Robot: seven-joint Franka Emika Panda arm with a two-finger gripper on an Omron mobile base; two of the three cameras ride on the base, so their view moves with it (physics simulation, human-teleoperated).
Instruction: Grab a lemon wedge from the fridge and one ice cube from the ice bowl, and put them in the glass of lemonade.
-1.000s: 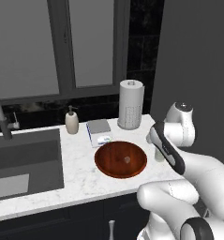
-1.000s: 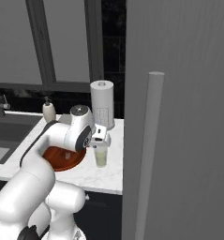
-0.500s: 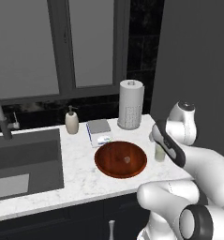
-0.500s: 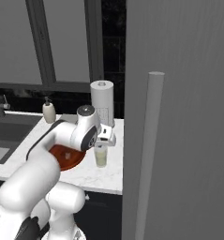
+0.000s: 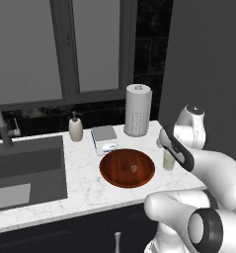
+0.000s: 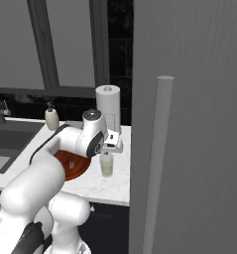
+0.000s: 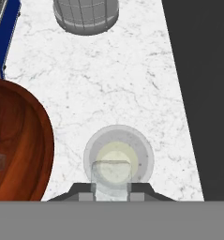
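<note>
The glass of lemonade (image 7: 118, 157) stands on the counter between the ice bowl (image 7: 24, 140) and the fridge (image 7: 202, 93). My gripper (image 7: 111, 190) hangs right above the glass's mouth, shut on a pale ice cube (image 7: 111, 174). In the base views the gripper (image 6: 111, 148) sits just over the glass (image 6: 106, 164) (image 5: 169, 159). Another ice cube (image 5: 134, 168) lies in the reddish-brown bowl (image 5: 127, 168). The fridge (image 6: 189, 124) is closed, so the lemon wedge is hidden.
A paper-towel roll (image 5: 138, 109) stands behind the glass, with a blue-and-white box (image 5: 104, 140) and a soap dispenser (image 5: 76, 127) to its left. The dark sink (image 5: 25, 168) is at the far left. The fridge's bar handle (image 6: 157, 163) is close on the right.
The hand has shifted a little to the right, staying over the glass, still holding the ice cube.
</note>
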